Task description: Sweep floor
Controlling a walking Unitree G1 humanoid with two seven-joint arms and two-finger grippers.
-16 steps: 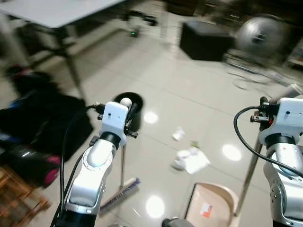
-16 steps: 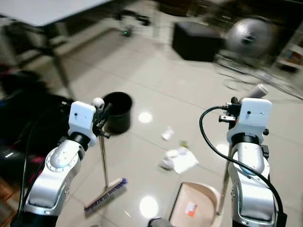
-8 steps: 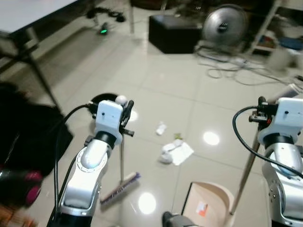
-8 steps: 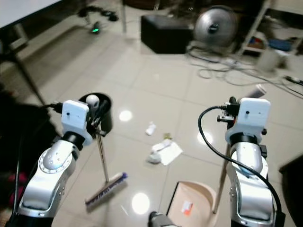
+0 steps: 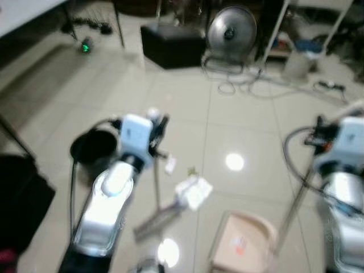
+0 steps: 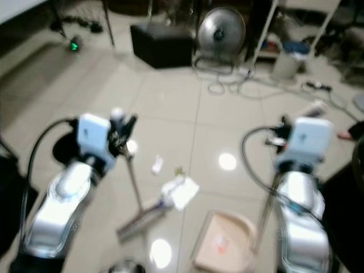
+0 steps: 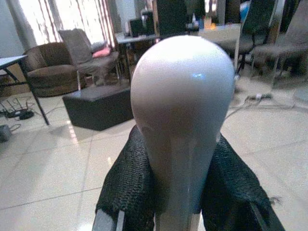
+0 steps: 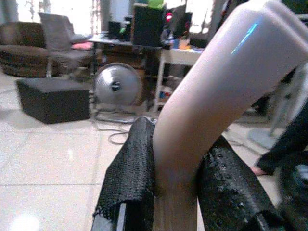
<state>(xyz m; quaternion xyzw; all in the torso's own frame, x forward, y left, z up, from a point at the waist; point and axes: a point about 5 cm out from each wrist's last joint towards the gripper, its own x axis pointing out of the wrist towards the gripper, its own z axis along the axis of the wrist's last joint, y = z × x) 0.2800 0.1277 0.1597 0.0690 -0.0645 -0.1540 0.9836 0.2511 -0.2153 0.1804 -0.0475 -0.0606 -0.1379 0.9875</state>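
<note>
Compared with the earlier frames, the head camera has swung: the fan (image 5: 231, 29) and the black box (image 5: 172, 45) now sit higher and more central, and the whole view is more blurred. The black bin (image 5: 93, 149) now appears to the robot's left of the left arm rather than behind it. The broom head lies closer to the crumpled paper (image 5: 193, 191) than before.

The left gripper (image 7: 175, 192) is pressed against the broom handle (image 7: 179, 120), one black finger (image 7: 129, 187) on each side just below its rounded white knob. The broom (image 5: 157, 187) slants down from this gripper to its head (image 6: 142, 218) on the tile, forward and to the right of the gripper, just beside the paper.

The right gripper (image 8: 175, 192) pinches the dustpan handle (image 8: 211, 91) between both fingers (image 8: 132, 178), below its angled pale grip. The dustpan (image 5: 242, 244) rests on the floor below and to the left of this gripper. A small scrap (image 5: 170, 164) lies just beyond the paper.
</note>
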